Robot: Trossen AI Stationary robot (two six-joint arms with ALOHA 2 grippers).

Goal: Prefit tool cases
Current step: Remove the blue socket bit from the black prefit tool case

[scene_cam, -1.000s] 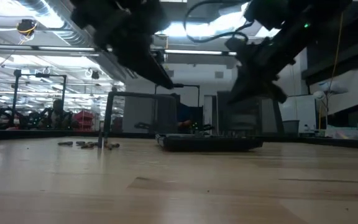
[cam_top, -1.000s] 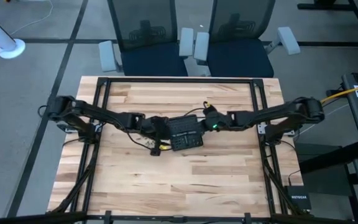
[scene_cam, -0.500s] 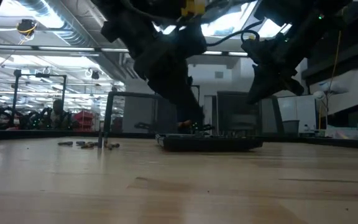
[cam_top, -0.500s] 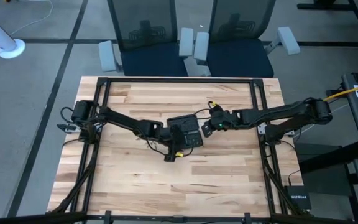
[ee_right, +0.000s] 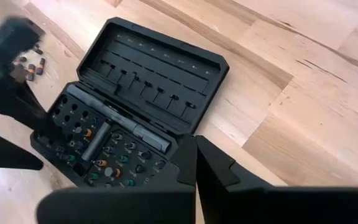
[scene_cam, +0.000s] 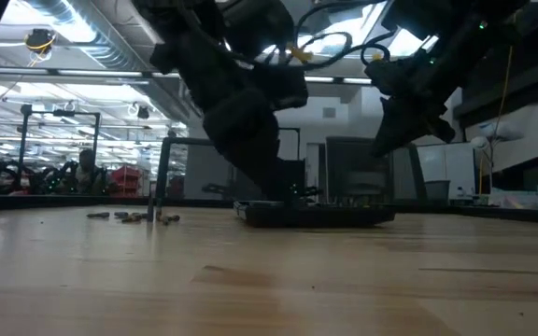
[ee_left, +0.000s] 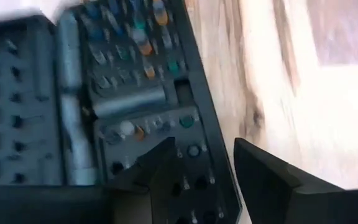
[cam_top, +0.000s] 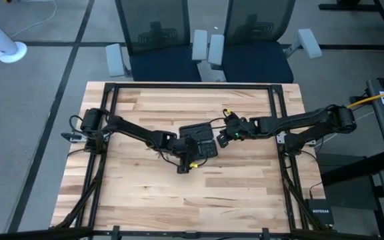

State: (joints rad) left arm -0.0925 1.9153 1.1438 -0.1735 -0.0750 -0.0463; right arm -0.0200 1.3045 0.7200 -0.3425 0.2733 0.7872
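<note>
Left wrist view: your left gripper (ee_left: 213,165), fingers parted and empty, straddles the open black plastic hinged tool case (ee_left: 104,99)'s edge mid-desk; lower squarely, while the right gripper (ee_right: 194,163), pinched closed on nothing, waits beside.

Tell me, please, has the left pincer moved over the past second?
Yes. In the high view the left pincer has swung from the case's left edge to over its near-left corner, toward the table's near side. The case lies where it was.

Left arm (cam_top: 179,143) hides near edge of tool case (cam_top: 202,135); loose bits (scene_cam: 134,217) too small.
</note>
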